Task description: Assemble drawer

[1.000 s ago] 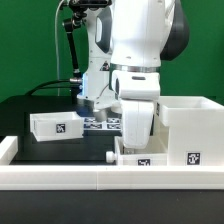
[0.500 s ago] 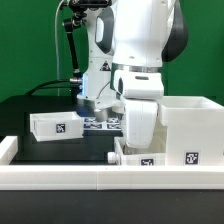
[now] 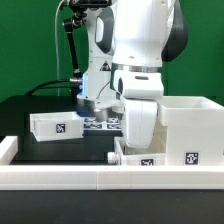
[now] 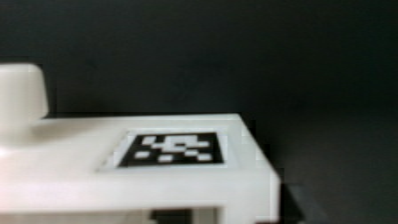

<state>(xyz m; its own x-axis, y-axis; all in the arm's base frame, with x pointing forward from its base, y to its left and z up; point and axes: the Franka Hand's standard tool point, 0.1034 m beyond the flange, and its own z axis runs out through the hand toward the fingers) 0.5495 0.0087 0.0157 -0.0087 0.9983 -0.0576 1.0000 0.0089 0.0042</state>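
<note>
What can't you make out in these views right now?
Gripper: exterior view, the near box's front wall hides the fingertips, so open or shut is unclear.
Near box: exterior view, the rail hides its base.
Tagged white part: wrist view, blurred and cut off by the edges, so which piece it is remains unclear.
Case: exterior view, cut off at the right edge.

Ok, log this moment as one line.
gripper: low at front small box, state unclear | other small box: apart | large case: beside it

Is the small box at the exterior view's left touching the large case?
Apart. The exterior view shows black table and the arm between small box and large case.
</note>
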